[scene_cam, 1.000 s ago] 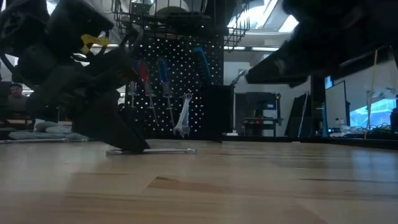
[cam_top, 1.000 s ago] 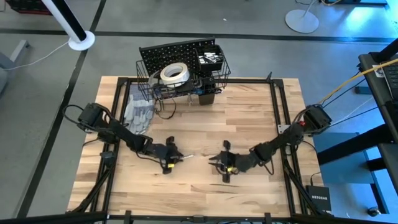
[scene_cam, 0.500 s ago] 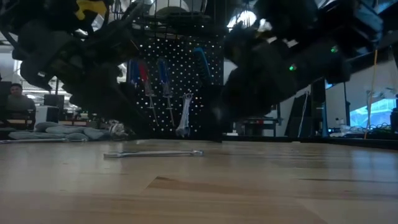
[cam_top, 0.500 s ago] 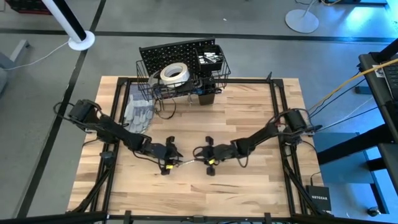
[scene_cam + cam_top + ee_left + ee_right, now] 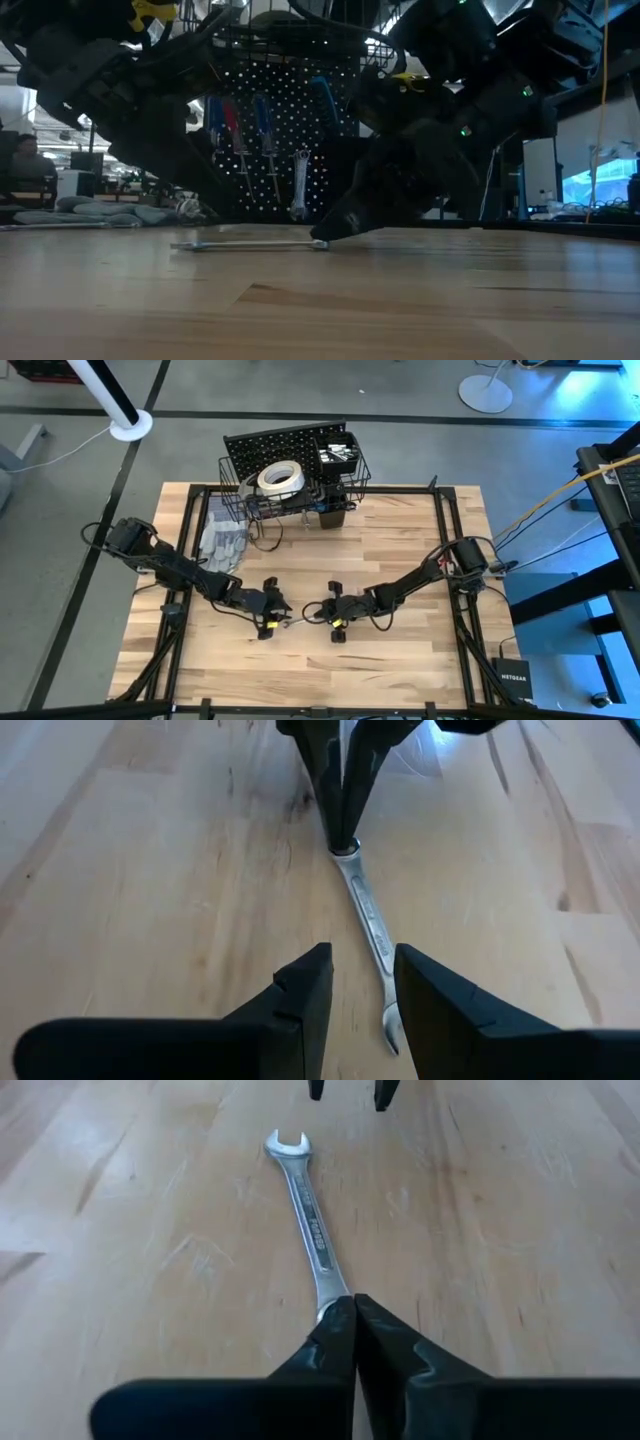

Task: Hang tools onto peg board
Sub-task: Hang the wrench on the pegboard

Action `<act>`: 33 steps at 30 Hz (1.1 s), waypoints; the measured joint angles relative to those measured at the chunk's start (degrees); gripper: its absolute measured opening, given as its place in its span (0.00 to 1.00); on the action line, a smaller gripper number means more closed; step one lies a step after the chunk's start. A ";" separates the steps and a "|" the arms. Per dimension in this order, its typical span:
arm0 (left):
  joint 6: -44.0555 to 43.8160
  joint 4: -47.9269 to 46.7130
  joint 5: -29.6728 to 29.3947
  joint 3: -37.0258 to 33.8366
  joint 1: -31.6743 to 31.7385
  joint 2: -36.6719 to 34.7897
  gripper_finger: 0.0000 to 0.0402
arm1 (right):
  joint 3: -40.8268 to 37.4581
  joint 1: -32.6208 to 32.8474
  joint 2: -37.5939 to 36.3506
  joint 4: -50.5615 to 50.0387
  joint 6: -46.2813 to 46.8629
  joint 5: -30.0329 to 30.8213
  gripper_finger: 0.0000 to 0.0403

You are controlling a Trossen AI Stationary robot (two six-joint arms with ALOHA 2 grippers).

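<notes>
A silver wrench [image 5: 308,1220] is lying flat on the wooden table [image 5: 400,550], near the middle front, its long axis running left-right between the two grippers. Its open-jaw end is pointing at the left gripper [image 5: 358,982]; its other end is sitting at the tips of the right gripper [image 5: 354,1312].

The right fingers are pressing together, pinching that end of the wrench. The left fingers are standing partly apart, holding nothing, just above the open-jaw end.

The wrist views are showing the wrench's stamped shank. The low view is showing it resting flat on the wood, and, behind, the peg board [image 5: 285,140] with screwdrivers [image 5: 228,125] and another wrench [image 5: 299,185] hanging. The high view is showing a tape roll [image 5: 281,477] in the board's basket and grey gloves [image 5: 222,543] on the table's left.

Beyond are monitors and a seated person [image 5: 22,160].
</notes>
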 joint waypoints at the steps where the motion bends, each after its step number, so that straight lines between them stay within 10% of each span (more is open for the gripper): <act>1: -0.85 0.00 0.00 0.00 0.00 0.00 0.25 | 0.07 0.01 0.28 0.01 -0.02 0.00 0.03; 20: -2.10 2.40 -0.30 2.85 -0.14 7.22 0.25 | 0.05 0.03 4.68 3.14 1.64 0.09 0.01; 33: 0.52 -34.62 -13.22 25.59 -4.00 17.20 0.25 | -0.02 0.03 4.68 3.22 1.77 0.12 0.02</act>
